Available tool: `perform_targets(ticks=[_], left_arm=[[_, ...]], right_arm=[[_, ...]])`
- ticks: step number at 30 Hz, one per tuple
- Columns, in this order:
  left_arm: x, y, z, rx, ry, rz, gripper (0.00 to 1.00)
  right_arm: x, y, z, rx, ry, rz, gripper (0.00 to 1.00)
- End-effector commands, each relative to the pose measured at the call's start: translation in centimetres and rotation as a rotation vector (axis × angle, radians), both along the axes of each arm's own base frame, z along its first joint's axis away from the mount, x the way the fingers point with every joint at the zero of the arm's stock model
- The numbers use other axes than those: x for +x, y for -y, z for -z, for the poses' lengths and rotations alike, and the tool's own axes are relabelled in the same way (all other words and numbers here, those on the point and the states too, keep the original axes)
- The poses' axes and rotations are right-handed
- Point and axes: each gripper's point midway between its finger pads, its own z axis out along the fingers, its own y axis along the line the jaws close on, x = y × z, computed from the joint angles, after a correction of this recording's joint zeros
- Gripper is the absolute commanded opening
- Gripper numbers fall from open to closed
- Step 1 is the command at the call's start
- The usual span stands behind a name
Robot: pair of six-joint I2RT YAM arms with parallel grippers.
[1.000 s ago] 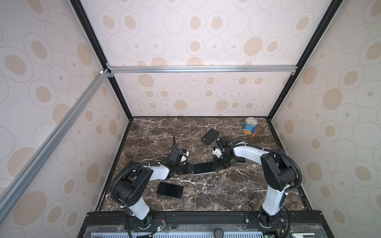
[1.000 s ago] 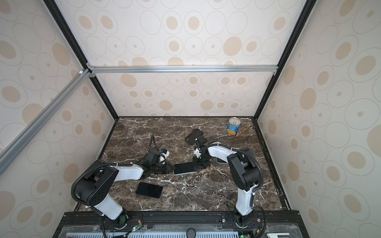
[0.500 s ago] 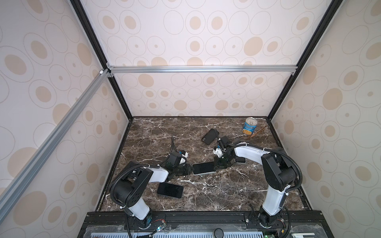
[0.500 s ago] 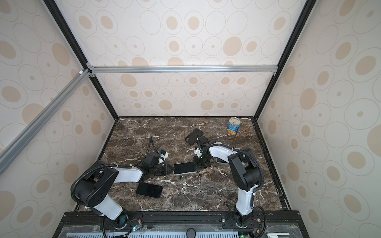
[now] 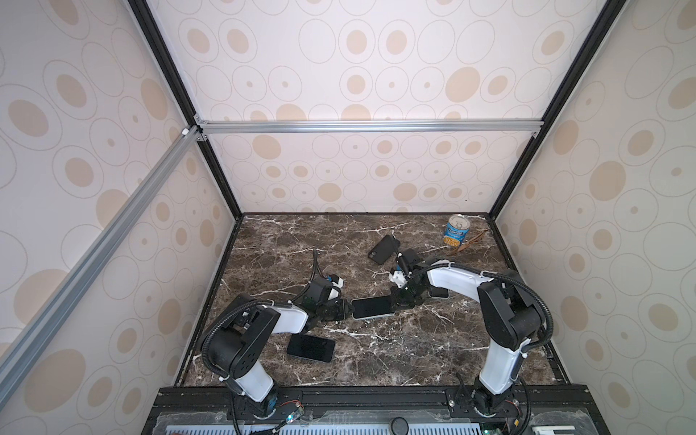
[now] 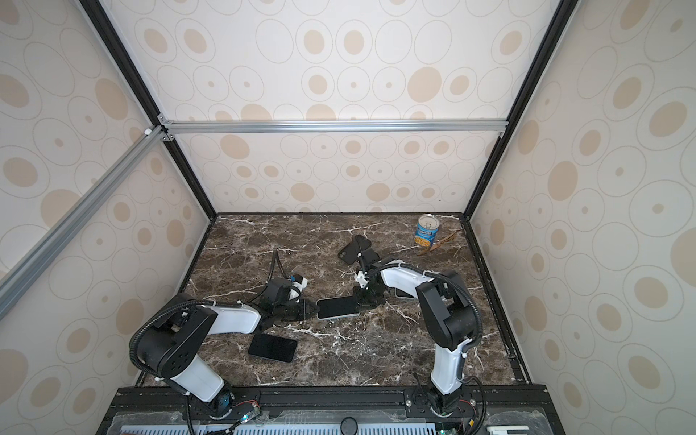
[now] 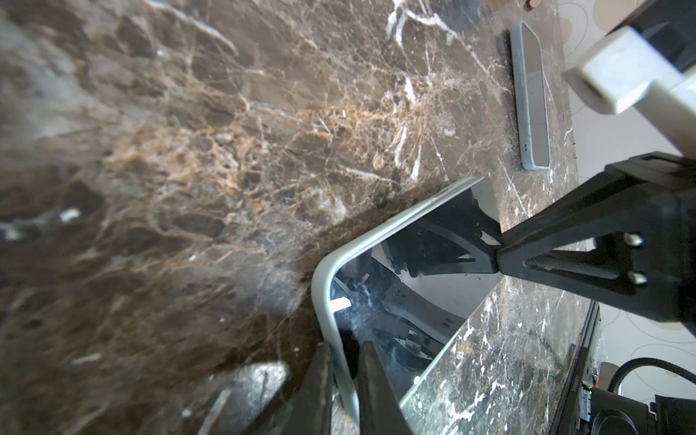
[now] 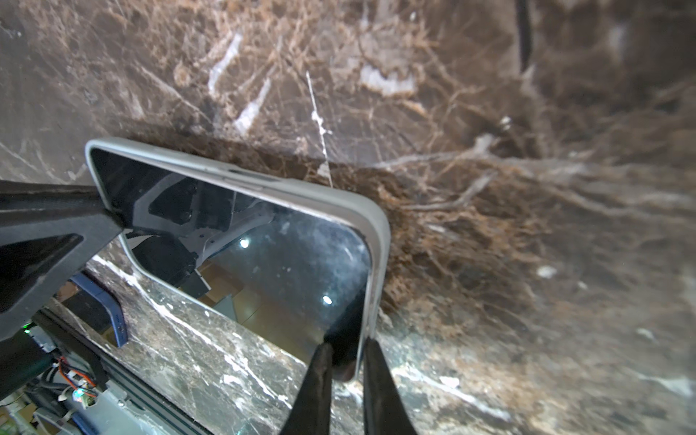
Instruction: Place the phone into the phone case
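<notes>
Pinched at opposite short ends in the almost closed jaws of left gripper and right gripper: black glossy phone inside pale grey plastic case, at middle of brown marble table.

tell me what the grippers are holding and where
Both hold the same phone, which has a pale case around it. The left gripper pinches one short end at the rim, and the right gripper pinches the opposite short end.
</notes>
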Motion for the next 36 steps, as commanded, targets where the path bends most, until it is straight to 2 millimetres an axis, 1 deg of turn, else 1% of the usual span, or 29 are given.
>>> perform_targets(ticks=[1, 5, 6, 9, 18, 19, 22, 31, 36], left_arm=[[-3.2, 0.2, 3.4, 0.07, -0.132, 0.058, 0.16], [-3.1, 0.2, 3.4, 0.074, -0.132, 0.062, 0.16], [-3.1, 0.2, 3.4, 0.076, -0.132, 0.063, 0.16], [-3.1, 0.1, 3.4, 0.082, -0.129, 0.062, 0.16], [-3.0, 0.0, 3.3, 0.087, -0.115, 0.063, 0.16], [-3.4, -0.3, 3.6, 0.101, -0.136, 0.063, 0.16], [-3.1, -0.6, 3.7, 0.121, -0.125, 0.045, 0.16], [-3.2, -0.8, 3.8, 0.132, -0.124, 0.047, 0.16], [-3.2, -0.9, 3.8, 0.134, -0.122, 0.046, 0.16]], right_arm=[[-6.0, 2.4, 6.1, -0.194, -0.181, -0.101, 0.13], [-6.6, 2.5, 6.7, -0.225, -0.2, -0.117, 0.13], [-6.7, 2.5, 6.8, -0.229, -0.204, -0.121, 0.11], [-6.9, 2.5, 6.9, -0.233, -0.212, -0.123, 0.11], [-6.5, 1.0, 5.2, -0.163, -0.197, -0.107, 0.13], [-6.4, 0.9, 5.1, -0.159, -0.195, -0.107, 0.14], [-6.4, 0.9, 5.0, -0.159, -0.194, -0.107, 0.15], [-7.0, 1.2, 5.3, -0.182, -0.19, -0.119, 0.18], [-6.2, 0.9, 3.9, -0.175, -0.147, -0.121, 0.2]])
